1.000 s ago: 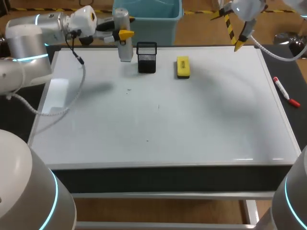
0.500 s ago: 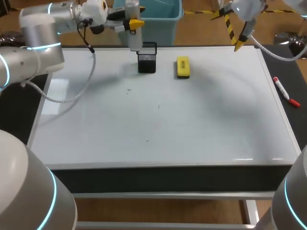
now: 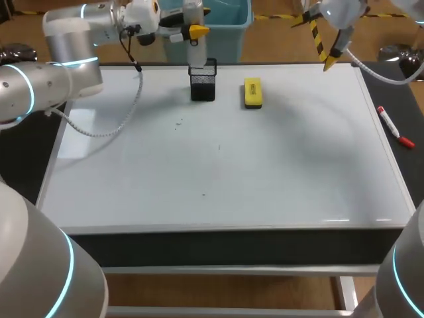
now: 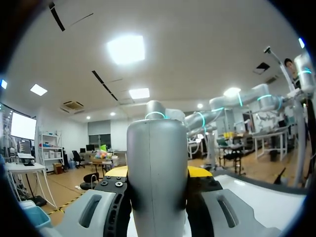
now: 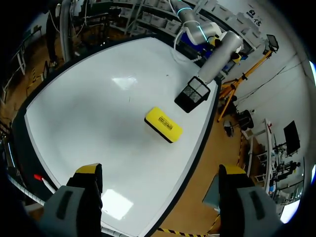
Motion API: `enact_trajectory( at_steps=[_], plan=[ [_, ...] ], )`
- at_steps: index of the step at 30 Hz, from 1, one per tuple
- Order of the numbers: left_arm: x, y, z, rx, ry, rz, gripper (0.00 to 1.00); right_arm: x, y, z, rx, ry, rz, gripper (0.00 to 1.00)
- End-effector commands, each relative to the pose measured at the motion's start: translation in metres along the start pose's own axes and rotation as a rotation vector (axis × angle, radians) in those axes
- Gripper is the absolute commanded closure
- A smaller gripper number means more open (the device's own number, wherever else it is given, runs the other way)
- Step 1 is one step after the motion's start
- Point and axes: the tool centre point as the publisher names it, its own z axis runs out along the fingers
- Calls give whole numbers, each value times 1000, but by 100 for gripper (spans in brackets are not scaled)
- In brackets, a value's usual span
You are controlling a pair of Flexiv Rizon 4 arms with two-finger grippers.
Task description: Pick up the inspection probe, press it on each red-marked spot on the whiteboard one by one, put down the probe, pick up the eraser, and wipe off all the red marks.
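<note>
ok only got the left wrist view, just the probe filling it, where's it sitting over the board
Observer: In the head view the left pincer holds the probe upright over the black mesh holder, at the far edge of the board.
Operator: is the tip in the holder
Observer: The tip is at the holder's rim; I cannot tell how deep it goes.
Operator: and the eraser
Observer: The yellow eraser lies flat beside the holder, apart from it, on the right arm's side.

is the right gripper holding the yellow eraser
No, the eraser lies on the whiteboard ahead of the right gripper, whose open fingers hold nothing.
</note>
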Motion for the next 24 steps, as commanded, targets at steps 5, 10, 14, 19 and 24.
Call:
enact_trajectory(
  at_steps=[5,10,14,19,24],
  plan=[
    [-11,10,5,7,33,-4,100,-1,-1,-1,2,4,-2,0],
    [-12,16,4,8,23,-11,100,-1,-1,-1,2,4,-2,0],
    [-12,23,4,10,16,-23,100,-1,-1,-1,2,4,-2,0],
    [-12,31,5,12,11,-30,100,-1,-1,-1,2,4,-2,0],
    [-12,42,6,-7,9,-27,100,-1,-1,-1,2,4,-2,0]
  ],
)
